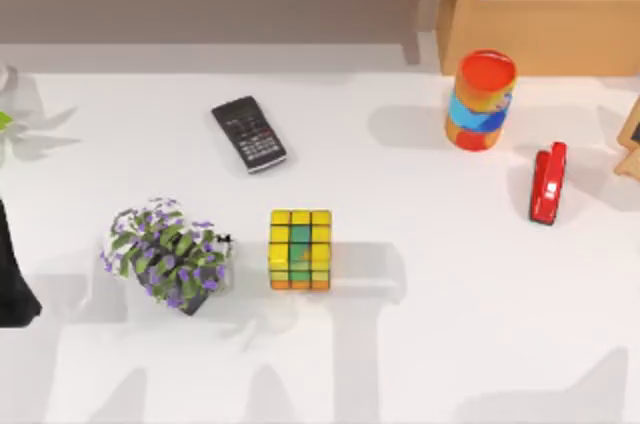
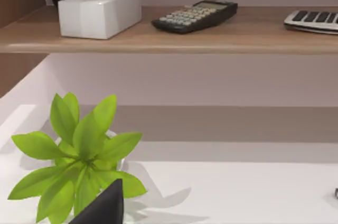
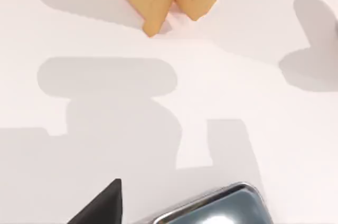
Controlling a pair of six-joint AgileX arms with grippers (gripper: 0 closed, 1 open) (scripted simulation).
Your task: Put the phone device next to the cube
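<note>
Open table [image 1: 440, 344] right of the cube [image 1: 300, 249]; phone device [image 3: 222, 208] apparently held.

One cube [image 1: 300, 249]; three calculators [image 1: 249, 133] (two shelved [image 2: 195, 15]); two plants [image 1: 168, 253] [image 2: 79, 152]; one stapler [image 1: 547, 182].

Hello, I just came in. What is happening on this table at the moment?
The right wrist view shows the phone device close beside a dark fingertip of the right gripper, above the white table; whether it is gripped is unclear. The cube sits mid-table beside a purple flower pot, with no phone next to it yet. The left arm waits at the table's left edge.
</note>
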